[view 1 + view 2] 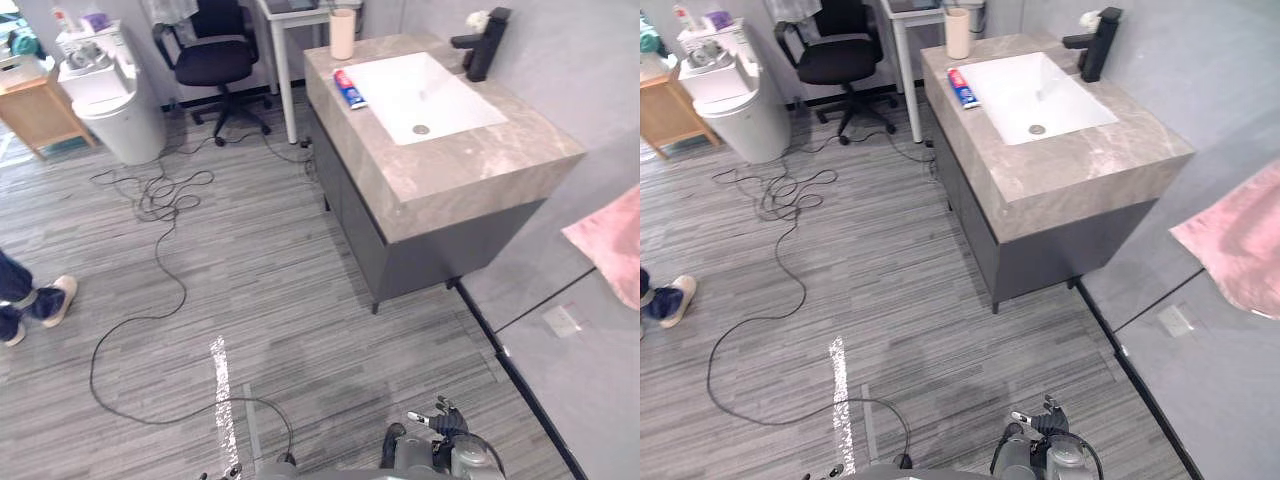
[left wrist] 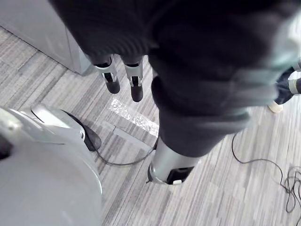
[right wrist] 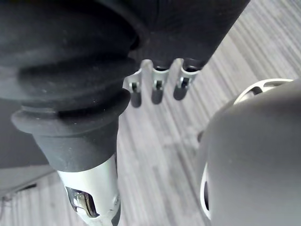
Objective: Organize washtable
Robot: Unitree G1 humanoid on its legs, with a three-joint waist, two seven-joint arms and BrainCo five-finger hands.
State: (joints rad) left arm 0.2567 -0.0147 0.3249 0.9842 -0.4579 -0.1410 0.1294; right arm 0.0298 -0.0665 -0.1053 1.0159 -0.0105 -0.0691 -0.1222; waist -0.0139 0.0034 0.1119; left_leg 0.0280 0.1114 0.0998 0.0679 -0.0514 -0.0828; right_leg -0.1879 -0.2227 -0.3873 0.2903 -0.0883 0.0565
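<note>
The washtable point(image 1: 470, 170) stands at the far right against the wall, well apart from both hands. A white basin point(image 1: 400, 85) is sunk into its stone surface. A red, white and blue toothpaste tube point(image 1: 349, 89) lies flat on the surface just beside the basin's left edge. A beige cup point(image 1: 343, 34) stands upright at the far left corner, and a black faucet point(image 1: 488, 42) rises on the wall side of the basin.

The left hand point(image 2: 135, 84) hangs over the floor with its fingers straight and slack, holding nothing. The right hand point(image 3: 157, 89) hangs the same way, fingers loose and empty.

A pink towel point(image 1: 610, 245) hangs at the right, nearer than the washtable. Far left are a black office chair point(image 1: 215, 55) and a white toilet point(image 1: 115, 100). A person's shoe point(image 1: 55, 298) is at the left edge.
</note>
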